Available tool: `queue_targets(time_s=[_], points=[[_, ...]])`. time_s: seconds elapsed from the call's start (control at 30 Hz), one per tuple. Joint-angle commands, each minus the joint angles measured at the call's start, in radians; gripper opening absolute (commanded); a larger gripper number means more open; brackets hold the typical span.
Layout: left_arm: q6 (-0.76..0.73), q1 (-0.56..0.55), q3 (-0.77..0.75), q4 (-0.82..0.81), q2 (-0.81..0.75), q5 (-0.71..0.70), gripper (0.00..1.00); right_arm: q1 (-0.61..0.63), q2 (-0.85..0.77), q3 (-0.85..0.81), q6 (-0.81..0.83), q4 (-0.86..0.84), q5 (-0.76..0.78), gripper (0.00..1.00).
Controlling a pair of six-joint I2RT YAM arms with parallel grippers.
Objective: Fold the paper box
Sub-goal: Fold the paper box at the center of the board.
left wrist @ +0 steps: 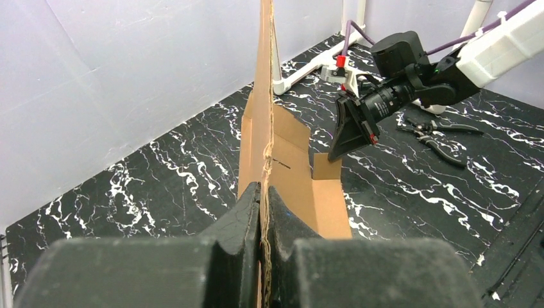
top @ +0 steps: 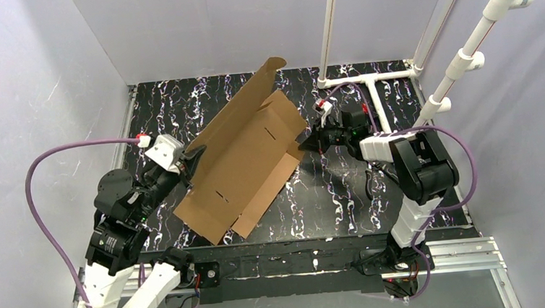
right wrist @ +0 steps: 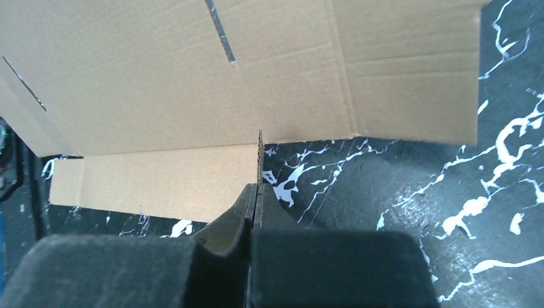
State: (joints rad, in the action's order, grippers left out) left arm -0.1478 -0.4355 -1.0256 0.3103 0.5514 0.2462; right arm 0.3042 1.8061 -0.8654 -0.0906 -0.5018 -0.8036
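Observation:
The paper box (top: 244, 156) is a brown corrugated sheet with flaps and slots, lying tilted across the middle of the black marbled table, its far panel raised. My left gripper (top: 196, 158) is shut on the box's left edge. In the left wrist view that edge (left wrist: 262, 96) stands edge-on out of the shut gripper (left wrist: 264, 192). My right gripper (top: 305, 143) is shut on a side flap at the box's right end. The right wrist view shows the thin flap edge (right wrist: 260, 157) rising from between the shut gripper (right wrist: 258, 189), with the box's inner panel (right wrist: 160, 77) beyond.
A white pipe frame (top: 366, 78) stands at the back right of the table. Black pliers (left wrist: 439, 138) lie on the table under the right arm. White walls (top: 33, 84) close in the left, back and right sides.

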Motion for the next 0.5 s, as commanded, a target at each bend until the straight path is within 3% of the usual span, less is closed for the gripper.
queue_targets(time_s=[0.0, 0.2, 0.37, 0.47], points=[[0.035, -0.002, -0.004, -0.093, 0.024, 0.051, 0.00, 0.049, -0.084, -0.003, 0.123, 0.046, 0.124, 0.01], [0.046, -0.002, -0.014, -0.154, 0.078, 0.117, 0.00, 0.146, -0.155, -0.002, 0.301, 0.127, 0.323, 0.01], [0.023, -0.002, -0.069, -0.177, 0.162, 0.151, 0.00, 0.166, -0.171, 0.029, 0.356, 0.034, 0.531, 0.01], [0.044, -0.002, -0.084, -0.201, 0.199, 0.182, 0.00, 0.167, -0.161, 0.075, 0.355, -0.070, 0.554, 0.01]])
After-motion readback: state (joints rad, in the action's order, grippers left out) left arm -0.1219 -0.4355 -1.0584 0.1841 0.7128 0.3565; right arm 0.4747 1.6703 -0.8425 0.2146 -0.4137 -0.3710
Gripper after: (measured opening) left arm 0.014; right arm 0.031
